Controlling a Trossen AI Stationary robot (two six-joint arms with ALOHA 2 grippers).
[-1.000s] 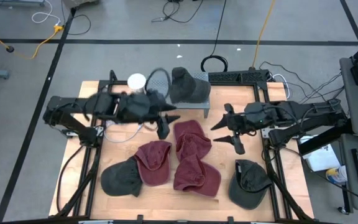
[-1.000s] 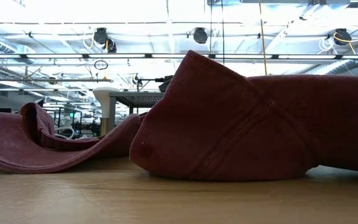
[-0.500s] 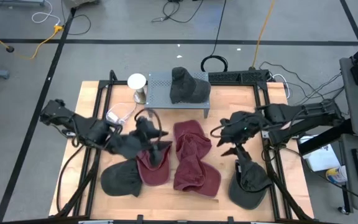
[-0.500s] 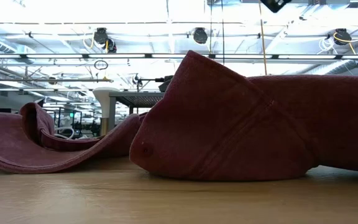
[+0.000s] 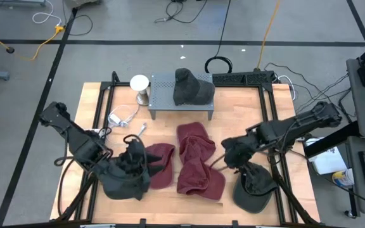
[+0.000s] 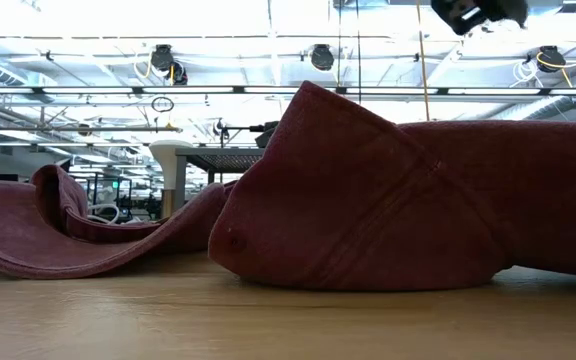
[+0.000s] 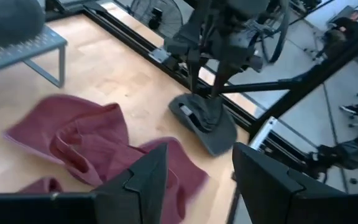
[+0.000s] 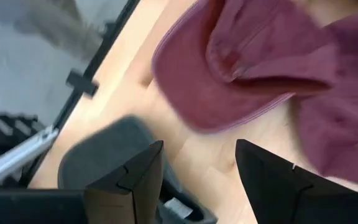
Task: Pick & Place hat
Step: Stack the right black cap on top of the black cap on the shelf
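At lower left of the high view a dark hat (image 5: 120,182) lies on the table (image 5: 246,107), w/ the left gripper (image 5: 139,166) high over its right edge, jaws apart, nothing held. Just right lie maroon hats (image 5: 192,161) in a heap at centre. Lower right, another dark hat (image 5: 253,187) sits by the table edge; right gripper (image 5: 234,157) hangs above its upper left, fingers (image 8: 126,177) spread, empty. A 3rd dark hat (image 5: 191,87) rests on a grey stand (image 5: 160,95), upper centre, white cup (image 5: 139,83) beside it.

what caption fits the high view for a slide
Both open hands, left and right, descend toward hats; one dark hat sits on the grey stand.
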